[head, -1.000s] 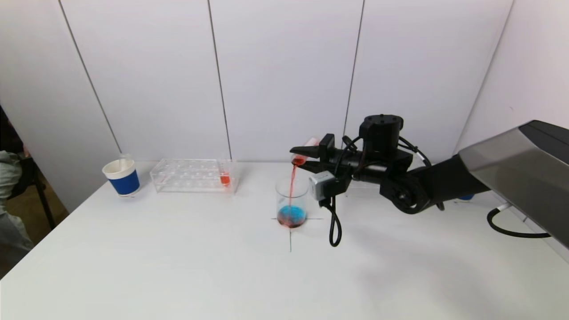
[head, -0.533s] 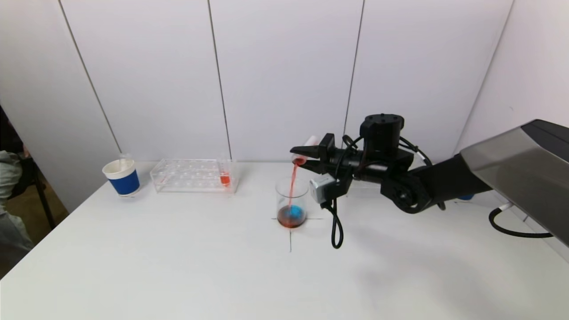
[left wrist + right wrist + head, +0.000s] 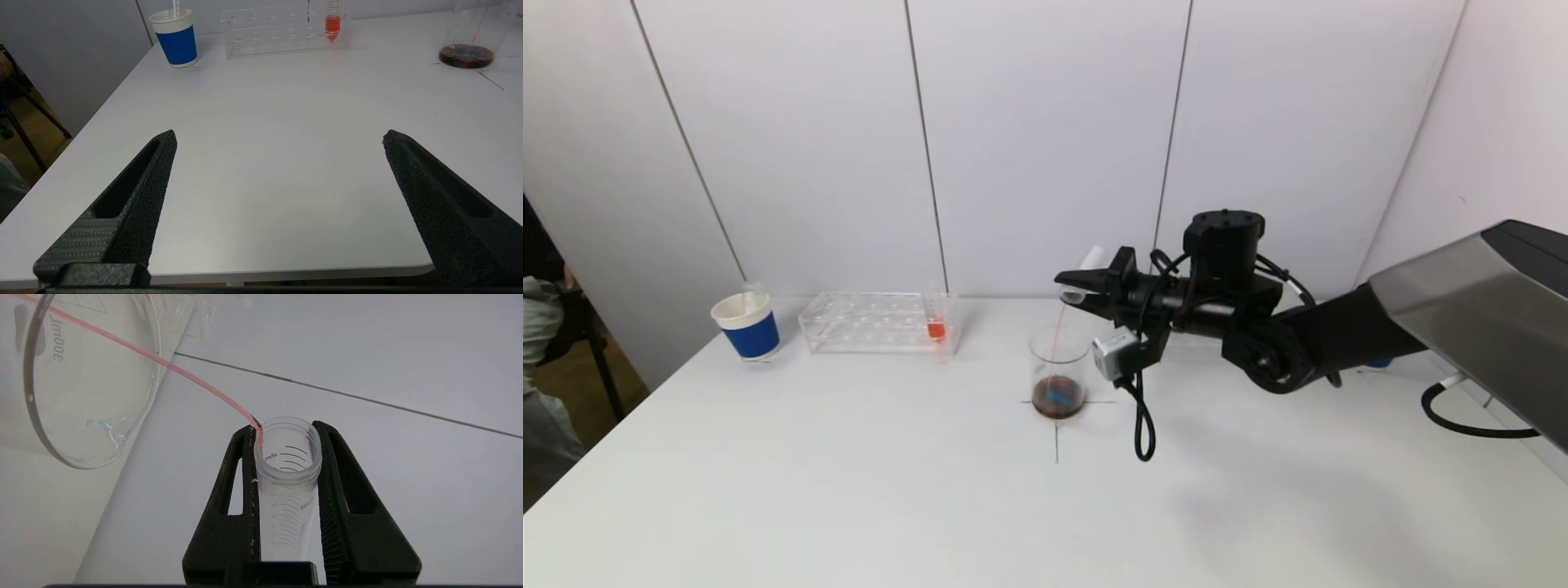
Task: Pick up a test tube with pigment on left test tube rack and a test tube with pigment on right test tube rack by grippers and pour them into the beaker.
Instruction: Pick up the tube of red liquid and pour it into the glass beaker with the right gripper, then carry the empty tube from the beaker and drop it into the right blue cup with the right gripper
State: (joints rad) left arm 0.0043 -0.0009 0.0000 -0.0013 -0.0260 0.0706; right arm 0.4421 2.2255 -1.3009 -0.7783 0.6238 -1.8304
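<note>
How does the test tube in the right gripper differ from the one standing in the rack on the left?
The held test tube is tipped mouth-down above the beaker; the rack tube stands upright in the clear rack. The held one looks nearly drained, a thin red stream leaving its lip; the rack tube still holds red liquid. The right gripper clamps one; nothing touches the other. Both are clear tubes with red pigment.

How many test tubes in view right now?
2. One test tube is tipped over the beaker in the right tool; one with red pigment stands in the left rack. The right rack is hidden.
</note>
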